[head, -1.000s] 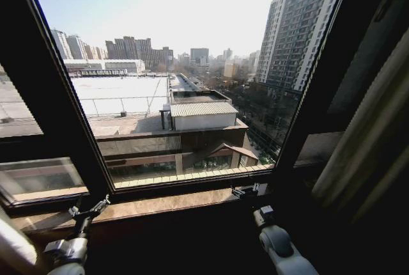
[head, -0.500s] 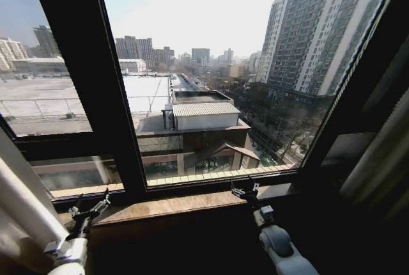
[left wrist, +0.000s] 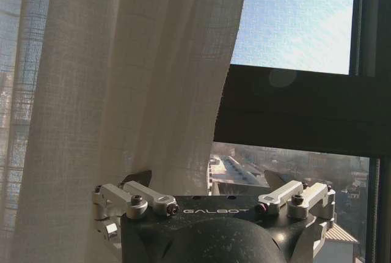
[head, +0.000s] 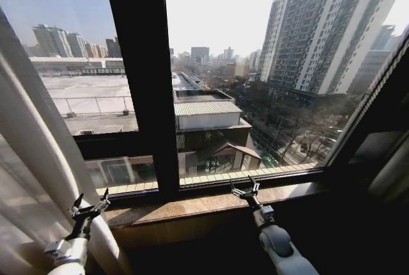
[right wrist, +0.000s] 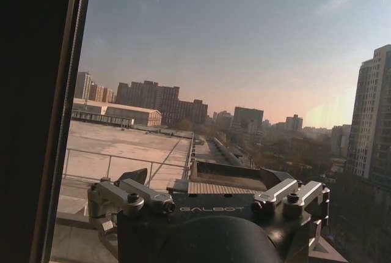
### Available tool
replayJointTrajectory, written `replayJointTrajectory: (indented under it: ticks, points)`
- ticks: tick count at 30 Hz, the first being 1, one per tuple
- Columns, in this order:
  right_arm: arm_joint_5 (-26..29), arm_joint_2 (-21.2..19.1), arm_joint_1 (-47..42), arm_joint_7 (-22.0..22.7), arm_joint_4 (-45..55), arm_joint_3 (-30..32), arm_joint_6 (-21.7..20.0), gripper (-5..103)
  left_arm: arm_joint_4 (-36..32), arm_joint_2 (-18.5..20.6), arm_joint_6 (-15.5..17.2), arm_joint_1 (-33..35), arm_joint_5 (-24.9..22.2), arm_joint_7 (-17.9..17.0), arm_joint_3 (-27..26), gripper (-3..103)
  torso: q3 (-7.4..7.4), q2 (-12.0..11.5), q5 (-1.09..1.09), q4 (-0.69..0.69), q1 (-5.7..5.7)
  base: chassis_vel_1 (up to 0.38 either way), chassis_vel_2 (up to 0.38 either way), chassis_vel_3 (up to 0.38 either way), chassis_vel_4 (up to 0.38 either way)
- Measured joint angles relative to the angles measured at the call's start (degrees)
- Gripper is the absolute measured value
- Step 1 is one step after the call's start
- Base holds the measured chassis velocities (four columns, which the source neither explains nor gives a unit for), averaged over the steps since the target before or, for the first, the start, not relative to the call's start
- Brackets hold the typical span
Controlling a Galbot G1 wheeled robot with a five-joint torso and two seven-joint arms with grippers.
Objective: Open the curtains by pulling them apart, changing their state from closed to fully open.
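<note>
A sheer white curtain hangs bunched at the left of the window, its pleats falling past the sill. In the left wrist view the curtain covers the half ahead of one finger, and its edge ends near the middle. My left gripper stands open just in front of the curtain's lower folds, with nothing between its fingers. Whether it touches the cloth I cannot tell. My right gripper is open too, raised at the sill before bare glass.
A thick dark window post splits the glass. A brown stone sill runs below it. A pale fold of fabric hangs at the far right edge. Rooftops and tower blocks lie beyond the glass.
The whole head view has swung left: the window post slid toward the middle and the left curtain came into the picture. Both grippers keep their places and stay open.
</note>
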Motion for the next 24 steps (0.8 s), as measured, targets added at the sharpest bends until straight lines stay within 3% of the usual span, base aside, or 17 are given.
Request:
replayJointTrajectory:
  ticks: [10, 16, 24]
  points:
    - [0.00, 0.01, 0.00, 0.00, 0.01, -0.02, 0.00, 100, 0.00, 0.01, 0.00, -0.01, 0.00, -0.02, -0.02, 100, 0.00, 0.00, -0.03, 0.02, 0.00, 0.228, 0.200, -0.207, -0.233]
    - [0.00, -0.03, 0.00, 0.01, 0.00, 0.01, 0.00, 100, -0.01, -0.02, 0.00, -0.01, 0.00, -0.01, 0.02, 100, 0.01, 0.00, 0.06, 0.00, 0.01, -0.007, -0.014, 0.008, 0.017]
    - [0.00, -0.02, 0.00, 0.02, 0.00, 0.02, 0.00, 100, 0.00, -0.01, 0.00, -0.01, 0.00, 0.01, 0.02, 100, 0.01, 0.00, -0.02, 0.01, 0.01, 0.014, -0.061, -0.008, 0.050]
